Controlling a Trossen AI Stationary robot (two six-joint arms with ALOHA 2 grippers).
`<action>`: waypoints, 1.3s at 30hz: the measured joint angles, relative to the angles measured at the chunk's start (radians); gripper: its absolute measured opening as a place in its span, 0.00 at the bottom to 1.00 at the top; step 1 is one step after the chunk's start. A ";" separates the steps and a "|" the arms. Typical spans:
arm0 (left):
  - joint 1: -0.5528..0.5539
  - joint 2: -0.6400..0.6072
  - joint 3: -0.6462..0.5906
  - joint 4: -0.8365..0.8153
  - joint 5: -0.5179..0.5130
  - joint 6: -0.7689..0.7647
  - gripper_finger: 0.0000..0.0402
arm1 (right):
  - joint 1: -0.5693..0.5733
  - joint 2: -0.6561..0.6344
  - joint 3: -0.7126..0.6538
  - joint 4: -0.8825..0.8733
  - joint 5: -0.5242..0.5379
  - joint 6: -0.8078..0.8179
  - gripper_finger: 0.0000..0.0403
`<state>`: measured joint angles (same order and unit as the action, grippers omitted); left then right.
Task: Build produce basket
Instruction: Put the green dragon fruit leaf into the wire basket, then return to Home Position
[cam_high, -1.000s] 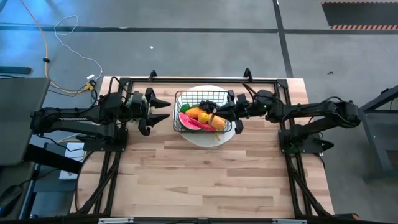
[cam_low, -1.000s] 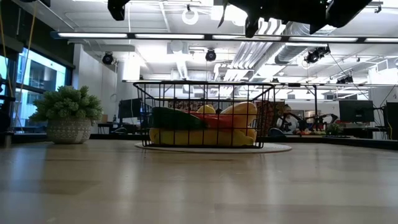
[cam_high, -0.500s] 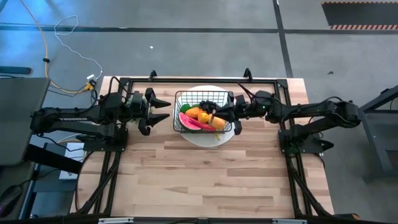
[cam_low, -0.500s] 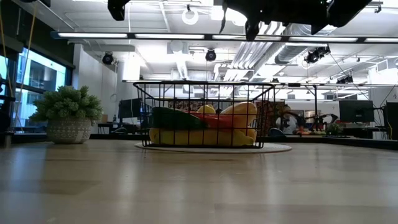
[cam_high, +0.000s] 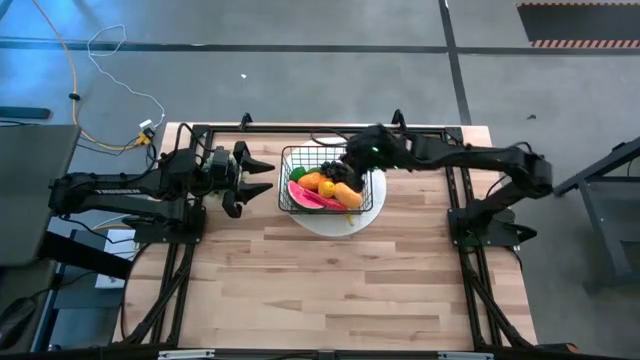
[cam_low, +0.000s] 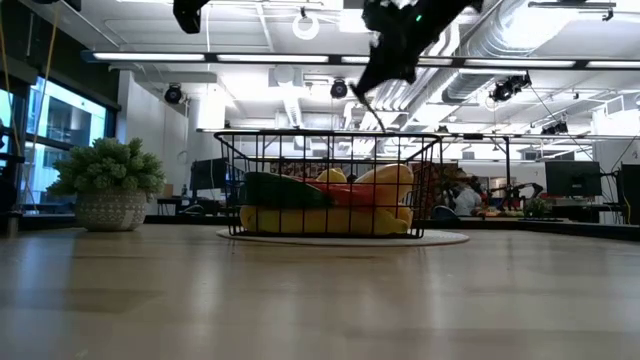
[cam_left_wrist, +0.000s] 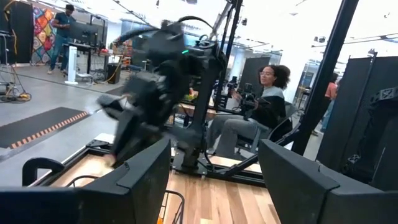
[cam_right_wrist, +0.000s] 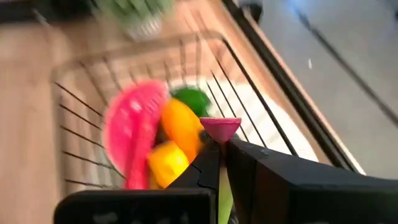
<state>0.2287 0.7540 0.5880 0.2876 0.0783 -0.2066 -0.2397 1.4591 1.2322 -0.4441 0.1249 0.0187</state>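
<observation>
Produce (cam_high: 325, 186) lay heaped in the basket (cam_high: 290, 201), which stood on a round white plate (cam_high: 330, 224) toward the far edge of the desk (cam_high: 320, 290), midway between the two arms. Directly over the basket's right half hung the right hand (cam_high: 352, 166), clearly the nearer of the two, so the basket sat straight below it rather than off to any side. Its own wrist camera showed the fingers (cam_right_wrist: 214, 163) drawn close together with a small pink cone-shaped piece (cam_right_wrist: 220, 129) caught at their tips, and beneath them the watermelon slice (cam_right_wrist: 132, 134), an orange fruit (cam_right_wrist: 181, 127), a lemon (cam_right_wrist: 164, 162) and a green piece (cam_right_wrist: 191, 99) inside the wire walls. What the pink piece was could not be told. By the look of it, the task was near its end, and a release over the pile would be the likely next step. To the left of the basket, the left hand (cam_high: 258, 177) waited with its fingers apart, empty and clear of the wire.
</observation>
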 joint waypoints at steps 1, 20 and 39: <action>0.000 0.000 0.000 0.000 0.000 0.000 0.57 | -0.013 0.029 0.026 -0.036 -0.002 0.001 0.00; 0.000 0.000 0.000 -0.002 -0.004 0.000 0.57 | -0.061 0.353 0.194 -0.261 -0.136 -0.107 0.10; 0.000 0.000 0.000 -0.002 -0.004 0.000 0.57 | -0.054 0.211 0.189 -0.294 -0.241 -0.079 0.39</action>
<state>0.2287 0.7540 0.5880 0.2855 0.0746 -0.2066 -0.2940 1.6704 1.4209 -0.7382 -0.1157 -0.0606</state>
